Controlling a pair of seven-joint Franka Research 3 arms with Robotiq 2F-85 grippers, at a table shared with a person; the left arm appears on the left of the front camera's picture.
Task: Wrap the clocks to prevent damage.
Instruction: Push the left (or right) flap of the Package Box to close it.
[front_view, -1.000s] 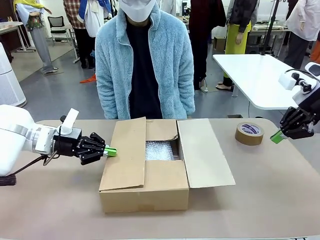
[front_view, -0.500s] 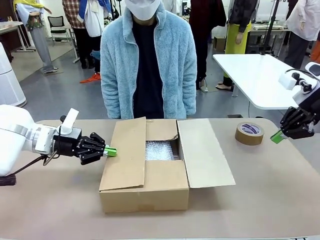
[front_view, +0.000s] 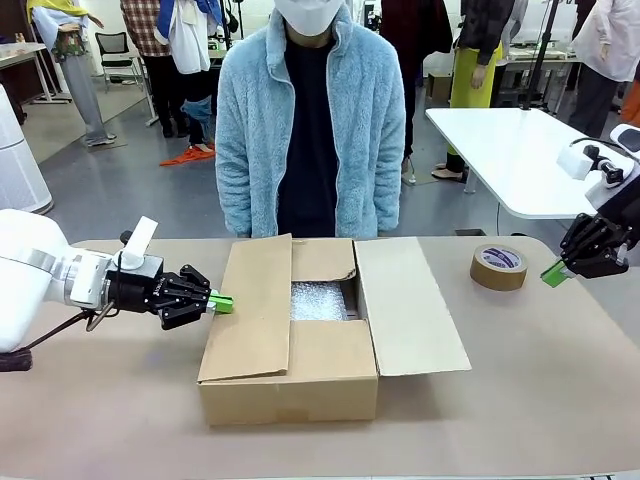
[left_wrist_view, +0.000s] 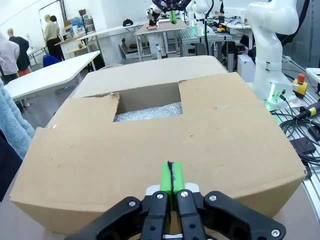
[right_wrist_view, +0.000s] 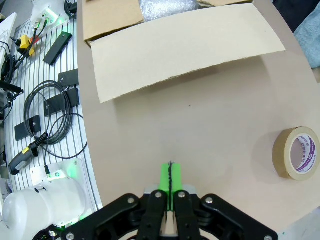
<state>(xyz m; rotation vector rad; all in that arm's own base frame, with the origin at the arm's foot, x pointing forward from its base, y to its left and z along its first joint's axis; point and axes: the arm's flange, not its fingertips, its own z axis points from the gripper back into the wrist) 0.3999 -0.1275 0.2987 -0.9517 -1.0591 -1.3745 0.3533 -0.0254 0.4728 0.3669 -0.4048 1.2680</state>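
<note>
A cardboard box (front_view: 290, 370) stands mid-table with its flaps partly folded over; bubble wrap (front_view: 318, 300) shows through the gap in the top. No clock shows; what lies under the wrap is hidden. My left gripper (front_view: 222, 302) is shut and empty, its green pads at the box's left flap edge. In the left wrist view that gripper (left_wrist_view: 171, 180) points at the flap (left_wrist_view: 150, 145), with the bubble wrap (left_wrist_view: 147, 111) beyond. My right gripper (front_view: 553, 273) hangs shut and empty above the table's right end; in the right wrist view it (right_wrist_view: 170, 177) is over bare table.
A roll of brown tape (front_view: 499, 267) lies at the right rear of the table, also seen as the tape (right_wrist_view: 297, 154) in the right wrist view. A person in a light blue fleece (front_view: 311, 120) stands at the far edge behind the box. Cables lie beside the table (right_wrist_view: 50, 110).
The person has shifted a little to the right behind the box. Both arms and the box stay still.
</note>
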